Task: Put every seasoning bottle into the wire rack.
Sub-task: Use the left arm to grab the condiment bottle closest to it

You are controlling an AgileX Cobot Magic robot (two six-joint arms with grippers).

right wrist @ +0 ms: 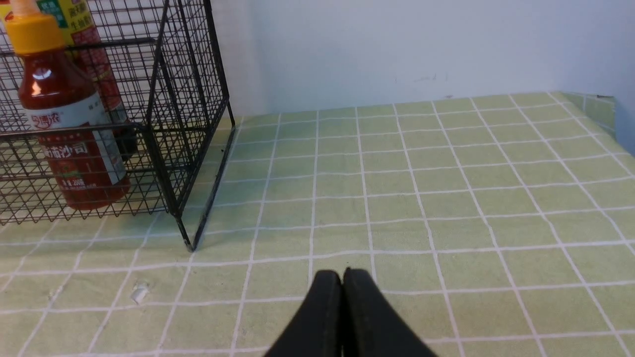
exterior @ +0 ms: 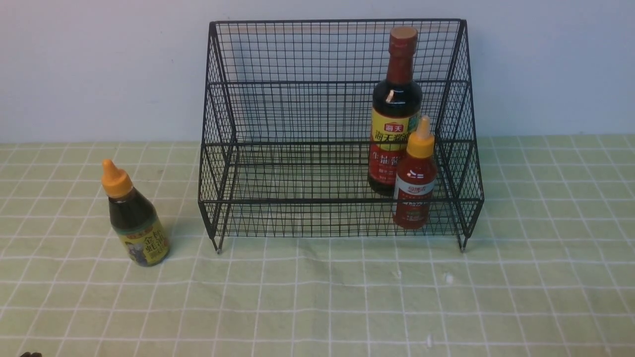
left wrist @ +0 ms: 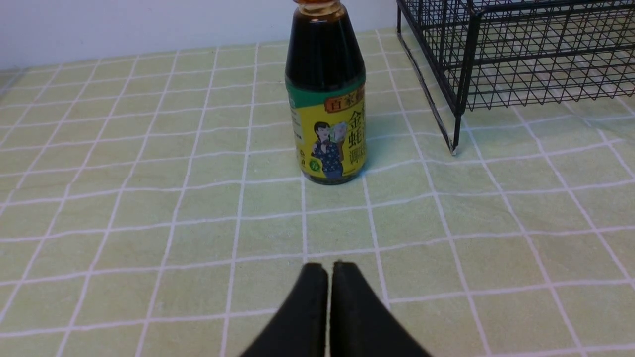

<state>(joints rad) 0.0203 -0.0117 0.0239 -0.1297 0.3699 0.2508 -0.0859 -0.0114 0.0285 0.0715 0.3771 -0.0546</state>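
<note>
The left wrist view's edge cuts off the nozzle of the squat bottle [left wrist: 325,99]. From the front, the red bottle [exterior: 415,183] hides part of the soy bottle [exterior: 394,109], at its five o'clock. A dark speck [exterior: 31,354] at seven o'clock is too small to tell.

This looks like a staged kitchen corner in a robot lab. A desk [exterior: 317,297] under a pale green cloth with a white grid meets a plain pale wall [exterior: 99,69]. A black wire rack [exterior: 307,201] and three seasoning bottles, the tall soy bottle [exterior: 395,114], red sauce bottle [exterior: 415,183] and squat dark bottle [exterior: 136,218], give the kitchen look. Black fingers [left wrist: 307,307] in the wrist views show the robot.
</note>
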